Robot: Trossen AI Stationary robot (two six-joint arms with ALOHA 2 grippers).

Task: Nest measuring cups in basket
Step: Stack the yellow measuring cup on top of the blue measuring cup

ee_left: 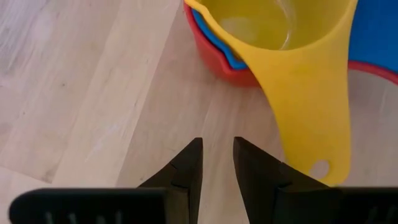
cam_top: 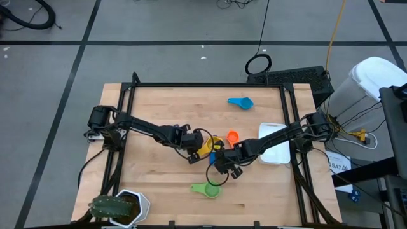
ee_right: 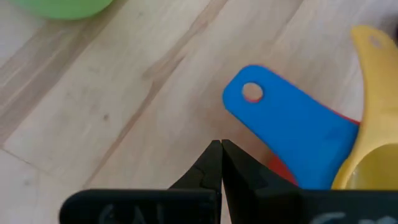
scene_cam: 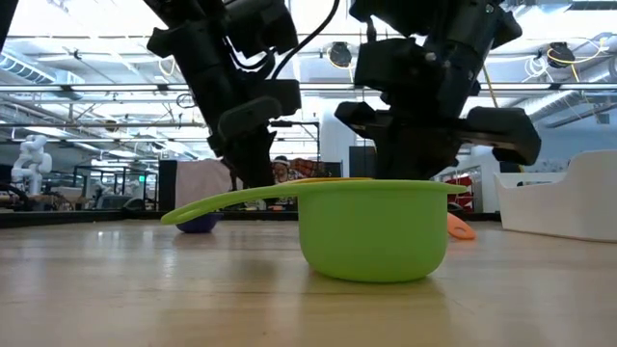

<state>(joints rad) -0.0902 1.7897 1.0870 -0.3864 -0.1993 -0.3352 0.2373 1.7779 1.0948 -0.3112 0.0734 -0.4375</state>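
A stack of nested measuring cups [cam_top: 212, 145] was placed near the table's [cam_top: 159, 191] middle, flanked by the left gripper [cam_top: 193, 156] and the right gripper [cam_top: 219, 166]. One cup [cam_top: 233, 136] lay just beside the stack, another [cam_top: 240, 102] far behind, a third [cam_top: 205, 189] in front. The basket [cam_top: 278, 152] sat at the right edge, the plant pot [cam_top: 121, 207] at the front-left corner

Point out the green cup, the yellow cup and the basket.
green cup [scene_cam: 374, 231], low view, front wall of the bowl
yellow cup [ee_left: 305, 81], left wrist view, start of the handle
basket [cam_top: 278, 154], high view, bare floor beside the right arm
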